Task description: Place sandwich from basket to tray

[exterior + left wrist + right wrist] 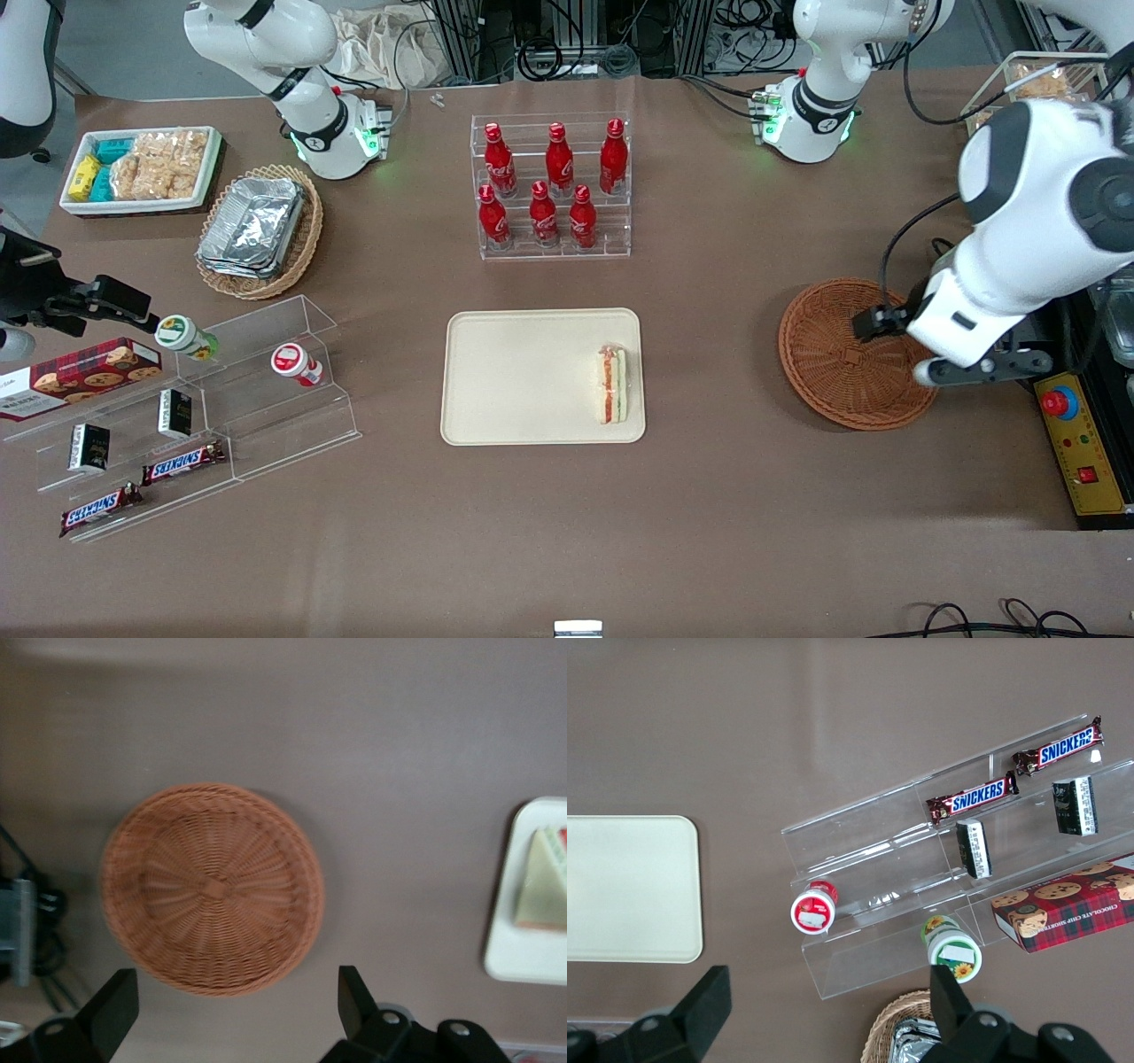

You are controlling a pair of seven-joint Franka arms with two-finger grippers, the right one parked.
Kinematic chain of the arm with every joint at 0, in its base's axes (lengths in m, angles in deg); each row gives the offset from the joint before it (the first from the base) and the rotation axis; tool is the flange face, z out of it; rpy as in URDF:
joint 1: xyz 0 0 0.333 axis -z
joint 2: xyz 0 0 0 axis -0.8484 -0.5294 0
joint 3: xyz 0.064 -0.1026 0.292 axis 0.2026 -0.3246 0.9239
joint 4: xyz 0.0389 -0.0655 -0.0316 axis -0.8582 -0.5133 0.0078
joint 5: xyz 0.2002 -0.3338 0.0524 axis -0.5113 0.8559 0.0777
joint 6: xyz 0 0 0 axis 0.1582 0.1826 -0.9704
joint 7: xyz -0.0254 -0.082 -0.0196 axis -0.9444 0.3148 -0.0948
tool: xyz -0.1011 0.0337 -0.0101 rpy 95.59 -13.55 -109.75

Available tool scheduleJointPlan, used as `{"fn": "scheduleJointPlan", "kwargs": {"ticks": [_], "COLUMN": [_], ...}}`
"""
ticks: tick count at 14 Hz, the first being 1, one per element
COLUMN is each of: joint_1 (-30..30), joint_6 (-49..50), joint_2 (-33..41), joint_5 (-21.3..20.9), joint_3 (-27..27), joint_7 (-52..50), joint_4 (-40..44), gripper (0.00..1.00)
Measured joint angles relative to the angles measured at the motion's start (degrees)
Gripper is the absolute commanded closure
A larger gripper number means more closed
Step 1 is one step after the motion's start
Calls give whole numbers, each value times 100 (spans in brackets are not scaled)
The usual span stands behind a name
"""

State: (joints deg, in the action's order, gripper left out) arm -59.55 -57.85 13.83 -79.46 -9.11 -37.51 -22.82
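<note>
Sandwich is already lying on the tray, close to the rim at the working arm's end, and the basket looks empty. So the placing step seems basically done. Probably all that's left is for the arm to pull clear and park, nothing more to grab. Pincer hangs above the basket, fingers spread wide with nothing between them. The wrist points down at the table, and the forearm reaches in from the working arm's end.
</note>
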Motion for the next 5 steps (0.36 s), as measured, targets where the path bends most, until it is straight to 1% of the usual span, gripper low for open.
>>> {"fn": "scheduleJointPlan", "kwargs": {"ticks": [3,5], "joint_1": [-7,-7], "joint_6": [256,386], "joint_2": [290,324], "joint_5": [27,29], "joint_3": [425,541], "joint_7": [927,1179], "joint_4": [-135,-93], "gripper": [0,0]}}
